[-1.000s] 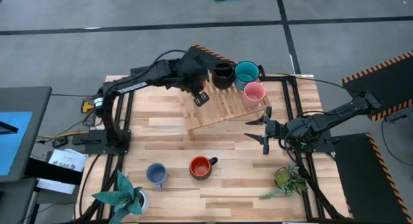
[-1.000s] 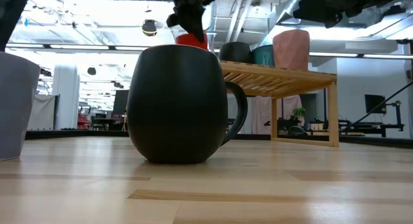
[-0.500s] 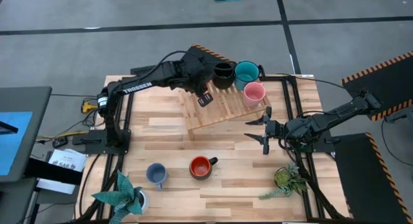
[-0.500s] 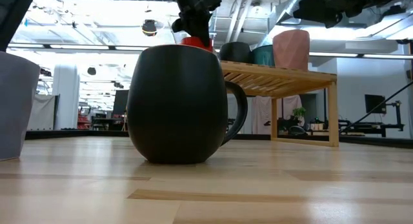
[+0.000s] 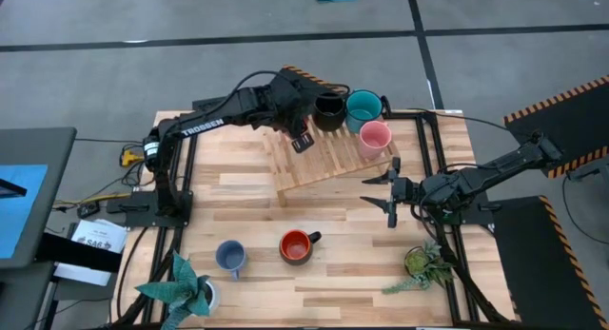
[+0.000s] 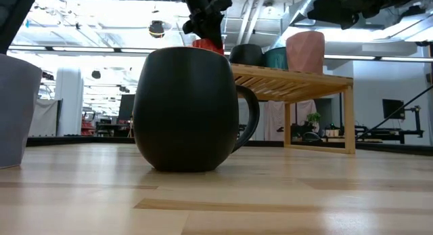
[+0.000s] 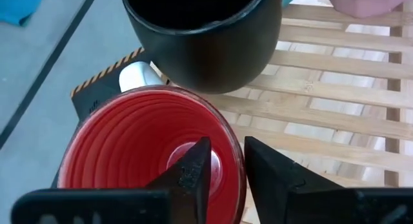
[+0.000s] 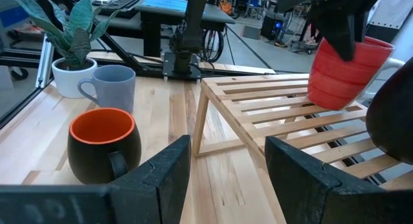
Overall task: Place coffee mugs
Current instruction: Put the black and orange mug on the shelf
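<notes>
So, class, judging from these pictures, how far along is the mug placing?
Done: the black mug, teal mug and pink mug sit on the slatted rack. In hand: the left gripper is letting go of the red mug's rim at the rack. Left: the orange-lined mug and light blue mug on the table.

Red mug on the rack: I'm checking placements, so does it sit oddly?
Yes. The red mug is tilted and lifted over the slatted rack, not resting on it, because the left gripper is only now letting go of its rim. The black mug, teal mug and pink mug stand upright.
</notes>
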### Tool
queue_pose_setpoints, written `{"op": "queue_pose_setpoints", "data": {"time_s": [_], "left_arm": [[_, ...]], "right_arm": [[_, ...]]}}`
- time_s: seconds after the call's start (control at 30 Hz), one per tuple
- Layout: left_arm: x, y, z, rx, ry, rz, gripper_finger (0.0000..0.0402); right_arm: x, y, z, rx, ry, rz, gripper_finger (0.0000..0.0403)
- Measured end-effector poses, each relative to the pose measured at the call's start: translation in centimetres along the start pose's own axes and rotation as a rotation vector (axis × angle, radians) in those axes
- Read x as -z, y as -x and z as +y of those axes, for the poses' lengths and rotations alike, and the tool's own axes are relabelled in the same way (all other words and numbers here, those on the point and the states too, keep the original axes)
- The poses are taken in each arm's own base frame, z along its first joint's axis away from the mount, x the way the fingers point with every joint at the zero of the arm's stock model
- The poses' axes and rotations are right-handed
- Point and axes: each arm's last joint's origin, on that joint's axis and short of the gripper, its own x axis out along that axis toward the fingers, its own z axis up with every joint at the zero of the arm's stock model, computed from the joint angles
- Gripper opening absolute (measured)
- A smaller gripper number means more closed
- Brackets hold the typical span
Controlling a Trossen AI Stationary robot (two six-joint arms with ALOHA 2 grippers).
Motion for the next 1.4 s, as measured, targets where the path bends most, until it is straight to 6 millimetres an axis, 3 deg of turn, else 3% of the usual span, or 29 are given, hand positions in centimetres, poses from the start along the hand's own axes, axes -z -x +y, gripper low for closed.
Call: {"op": "queue_pose_setpoints", "data": {"time_s": [0.33, 0.6, 0.8, 1.0, 1.1, 1.4], "left_arm": [[-0.1, 0.2, 0.6, -0.008, -0.004, -0.014, 0.0128], [-0.2, 0.7, 0.7, 0.0, 0.004, -0.019, 0.0144], [-1.4, 2.7, 1.1, 0.006, 0.029, -0.072, 0.0144], [-2.6, 6.4, 1.2, 0.023, 0.033, -0.137, 0.0144], [-2.8, 7.7, 0.4, 0.043, 0.001, -0.171, 0.0144], [-2.5, 9.7, -4.9, -0.053, -0.172, -0.267, 0.0144]], "right_arm": [[0.0, 0.0, 0.0, 0.0, 0.0, 0.0, 0.0223], [0.0, 0.0, 0.0, 0.0, 0.0, 0.0, 0.0223], [0.0, 0.0, 0.0, 0.0, 0.0, 0.0, 0.0223], [0.0, 0.0, 0.0, 0.0, 0.0, 0.0, 0.0223], [0.0, 0.0, 0.0, 0.0, 0.001, 0.001, 0.0223], [0.3, 0.0, 0.0, -0.003, -0.003, 0.029, 0.0223]]}}
